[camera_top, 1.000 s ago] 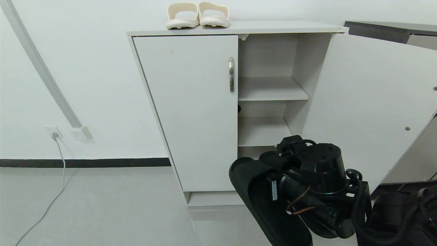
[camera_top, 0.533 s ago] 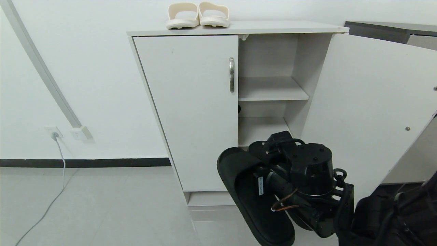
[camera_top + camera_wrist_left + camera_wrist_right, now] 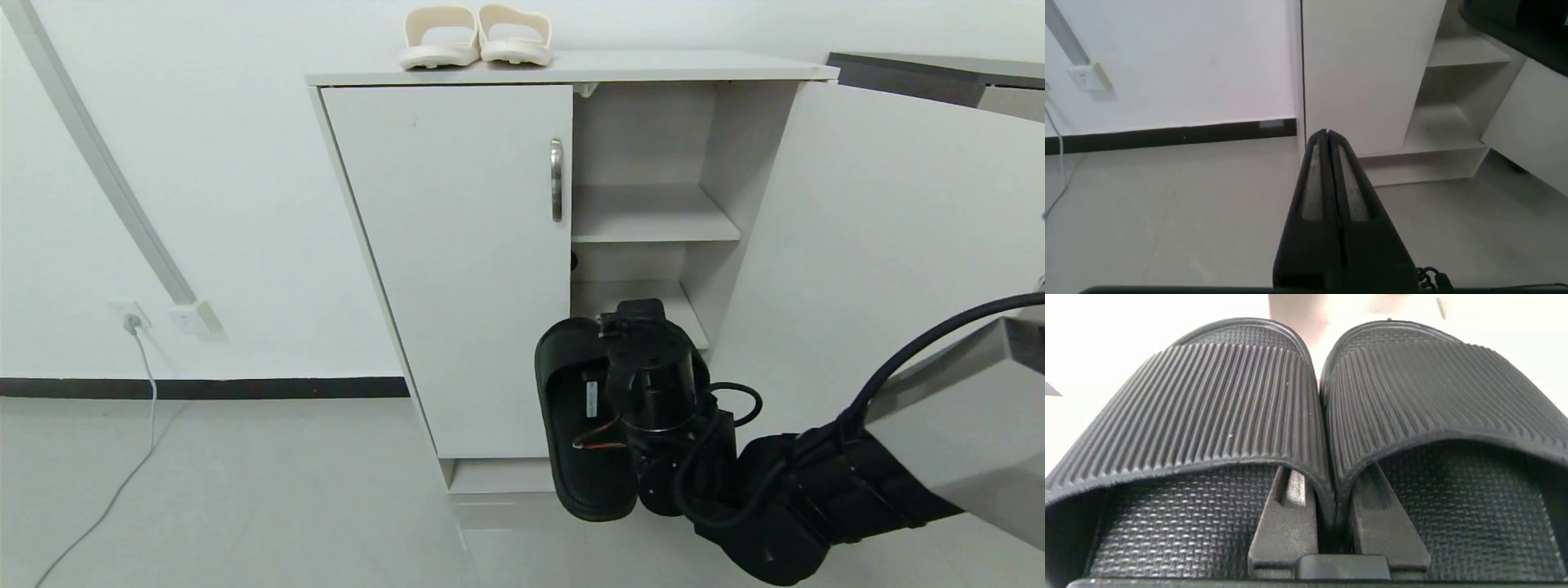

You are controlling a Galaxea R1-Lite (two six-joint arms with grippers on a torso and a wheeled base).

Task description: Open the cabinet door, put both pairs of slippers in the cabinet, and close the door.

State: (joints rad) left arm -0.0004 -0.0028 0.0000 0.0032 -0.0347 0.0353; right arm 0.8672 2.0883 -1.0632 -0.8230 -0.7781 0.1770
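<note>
**A:** Head view first: the white cabinet (image 3: 653, 67) stood against the wall. Its left door (image 3: 457, 269) was shut and its right door (image 3: 882, 245) was swung wide open!

**B:** And up top, the cream slippers (image 3: 475, 37) sat side by side on the cabinet, right above the left door.

**A:** Down low, the black slippers (image 3: 575, 425) hung in the right gripper (image 3: 594, 377), toes toward the cabinet and soles toward the floor (image 3: 245, 490). They were in front of the open half, about level with the lower shelf (image 3: 633, 298).

**B:** Whether they had crossed into the opening, I couldn't tell from there. In the picture they did overlap the edge of the left door, below its handle (image 3: 556, 180).

**A:** Over to the left wrist view: the left gripper (image 3: 1328, 143) hung above the floor tiles. Its jaws were pressed flat together with nothing between them.

**B:** The cabinet showed beyond it, well apart, with a wall socket (image 3: 1090, 77) off to one side.

**A:** Right wrist view now, and it was close! The two black slippers lay side by side, their ribbed straps touching.

**B:** One of the fingers (image 3: 1286, 523) went under each strap. So the jaws were pinching the slippers' two inner walls together between them.
</note>
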